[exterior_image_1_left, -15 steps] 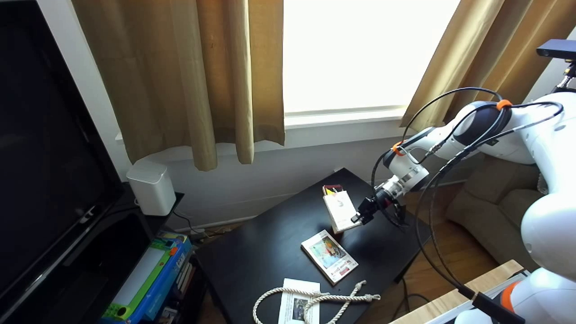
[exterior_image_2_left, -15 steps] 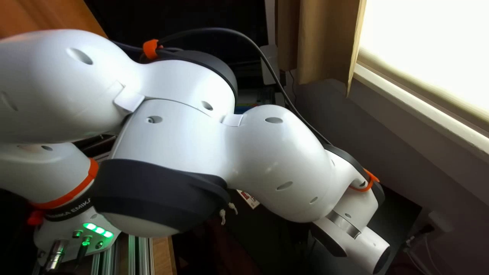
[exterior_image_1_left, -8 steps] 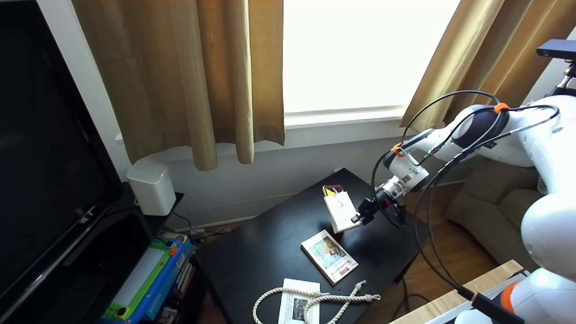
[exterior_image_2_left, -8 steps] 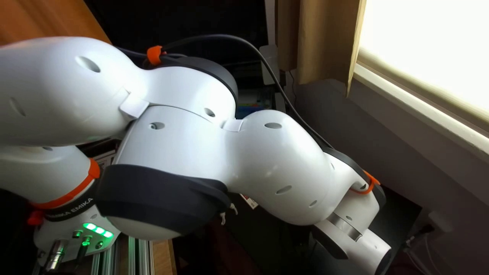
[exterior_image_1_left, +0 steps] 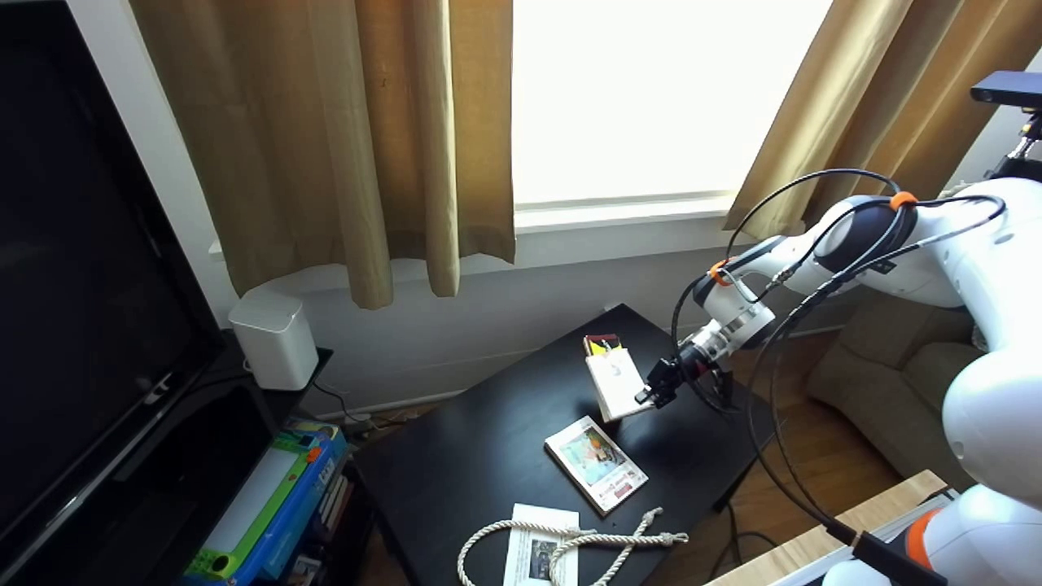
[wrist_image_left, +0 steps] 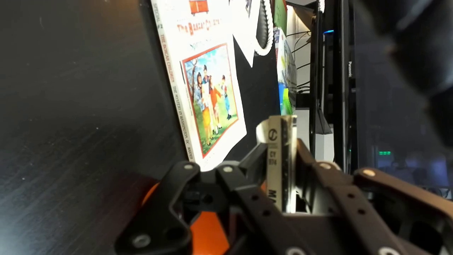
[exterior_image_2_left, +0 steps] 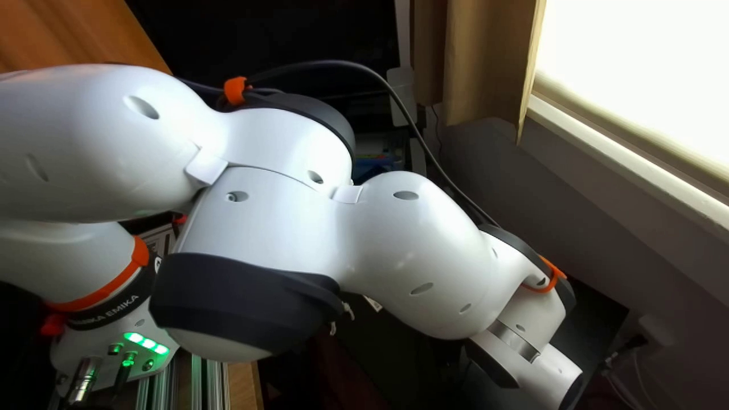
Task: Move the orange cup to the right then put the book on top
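Pinched book (exterior_image_1_left: 616, 381), orange cup (wrist_image_left: 208, 233) near
The gripper (exterior_image_1_left: 643, 396) clamps the book's edge; in the wrist view, the cup shows lower left of the fingertips (wrist_image_left: 257, 163).

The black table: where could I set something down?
The table looks bare between the illustrated book and the television end, and between that book and the edge facing the robot. It's crowded where rope crosses a printed item, and where the gripper holds a pale book.
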`<state>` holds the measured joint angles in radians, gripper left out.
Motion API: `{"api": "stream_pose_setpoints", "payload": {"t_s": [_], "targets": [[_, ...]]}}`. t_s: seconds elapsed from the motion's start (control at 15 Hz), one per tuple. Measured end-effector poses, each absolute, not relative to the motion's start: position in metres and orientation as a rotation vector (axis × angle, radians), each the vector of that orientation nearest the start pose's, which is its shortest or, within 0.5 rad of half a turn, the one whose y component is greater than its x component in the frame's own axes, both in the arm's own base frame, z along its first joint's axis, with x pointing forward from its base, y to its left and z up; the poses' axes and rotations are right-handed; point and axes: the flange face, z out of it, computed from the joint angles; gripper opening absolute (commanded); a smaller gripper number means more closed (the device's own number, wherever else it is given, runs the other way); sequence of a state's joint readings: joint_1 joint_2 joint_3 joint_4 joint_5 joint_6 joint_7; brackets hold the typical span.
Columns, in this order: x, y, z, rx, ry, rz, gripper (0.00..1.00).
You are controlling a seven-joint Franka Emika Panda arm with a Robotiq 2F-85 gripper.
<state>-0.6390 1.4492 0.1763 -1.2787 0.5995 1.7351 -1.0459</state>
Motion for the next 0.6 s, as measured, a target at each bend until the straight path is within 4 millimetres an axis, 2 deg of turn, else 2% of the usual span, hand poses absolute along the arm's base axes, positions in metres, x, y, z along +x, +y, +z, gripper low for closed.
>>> {"api": "stream_pose_setpoints", "payload": {"t_s": [0.6], "targets": [[0.5071, -0.195, -0.1433, -1.946, -0.075, 0.22, 0.05]]}}
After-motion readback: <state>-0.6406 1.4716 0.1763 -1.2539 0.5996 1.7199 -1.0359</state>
